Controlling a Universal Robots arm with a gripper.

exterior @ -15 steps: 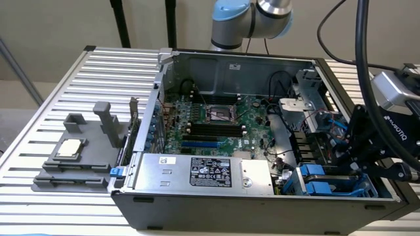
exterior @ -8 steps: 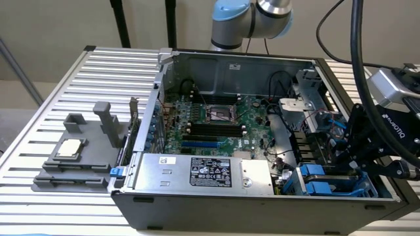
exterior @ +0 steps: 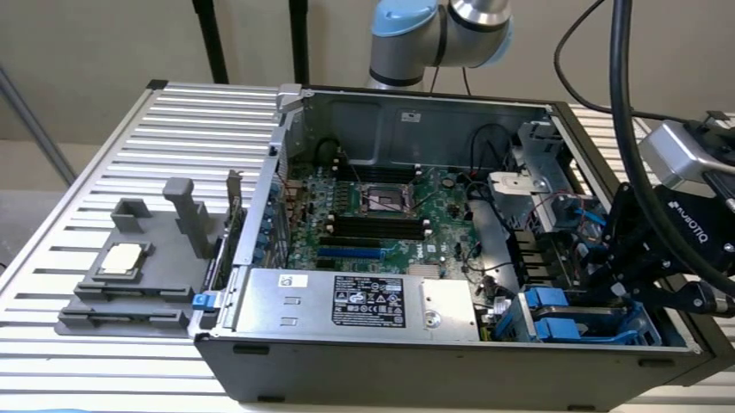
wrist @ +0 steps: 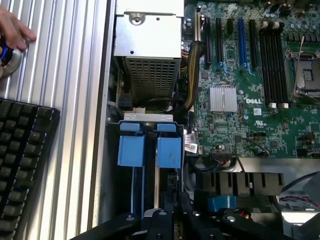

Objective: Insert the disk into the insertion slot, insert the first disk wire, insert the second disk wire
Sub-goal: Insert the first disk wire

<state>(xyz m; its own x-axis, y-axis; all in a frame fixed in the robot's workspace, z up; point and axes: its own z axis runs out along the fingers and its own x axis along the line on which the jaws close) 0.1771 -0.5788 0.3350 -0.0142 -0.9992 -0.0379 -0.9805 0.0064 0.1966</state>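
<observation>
Gripper [exterior: 611, 288]: closed right down over the case's corner, on the exterior view's right. Whether it pinches anything, I can't tell.
Insertion slot [exterior: 574, 325]: a grey cage with blue tabs [wrist: 169, 152], just beside the power-supply box [exterior: 356, 301].
Disk: no labelled face shows. The blue rails [wrist: 134, 187] running under the gripper look like its carrier on edge in the cage, though I'm not sure.
Doing it well: I'd press squarely along the rails, both sides evenly, clear of the loose wires [exterior: 559, 206].
</observation>
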